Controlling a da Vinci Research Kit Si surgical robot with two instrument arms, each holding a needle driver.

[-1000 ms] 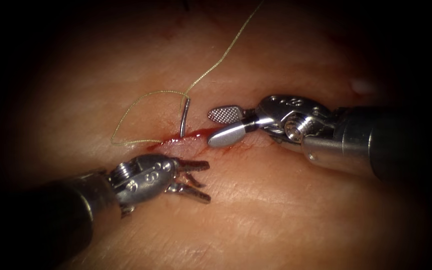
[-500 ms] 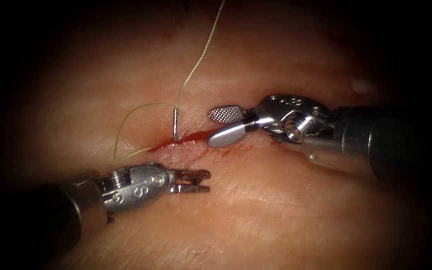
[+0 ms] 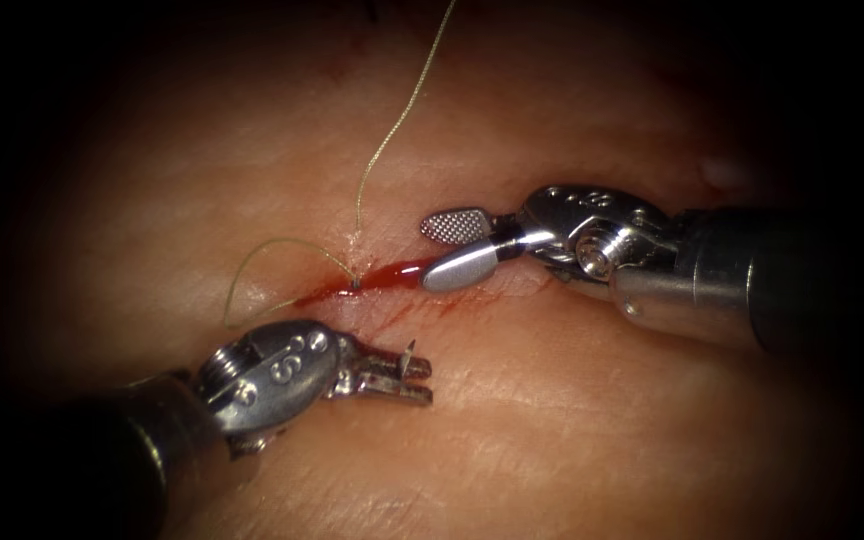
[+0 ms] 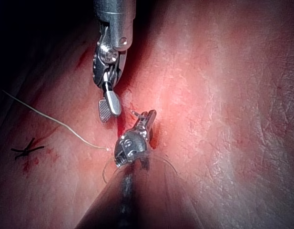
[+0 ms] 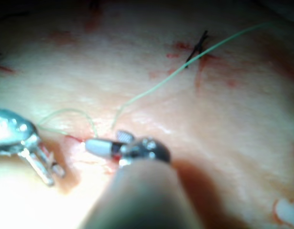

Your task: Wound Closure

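The cut [image 3: 372, 280] runs across the tissue [image 3: 552, 420] with red fluid in it. My left tool [image 3: 422, 378] lies just below the cut, jaws shut on the needle near its tip; a short point [image 3: 408, 352] sticks up from the jaws. The rest of the needle is in the tissue, with only its tail end [image 3: 354, 284] showing at the cut. The thread [image 3: 392, 140] runs up from the skin above the cut, and a loop [image 3: 242, 280] lies to the left. My right tool [image 3: 426, 254] is open at the cut's right end and holds nothing. The left wrist view has my left tool [image 4: 150, 114] beside the right tool [image 4: 107, 113].
A black knotted stitch [image 4: 27, 151] sits on the tissue away from the cut; the right wrist view has a black stitch [image 5: 197, 47] too, under the thread [image 5: 185, 71]. Red smears mark the tissue around it.
My left tool's jaws shut on the needle tip below the cut and moved down-right. The needle's tail sank into the tissue, taking thread with it; the loop shrank. The right tool barely moved.
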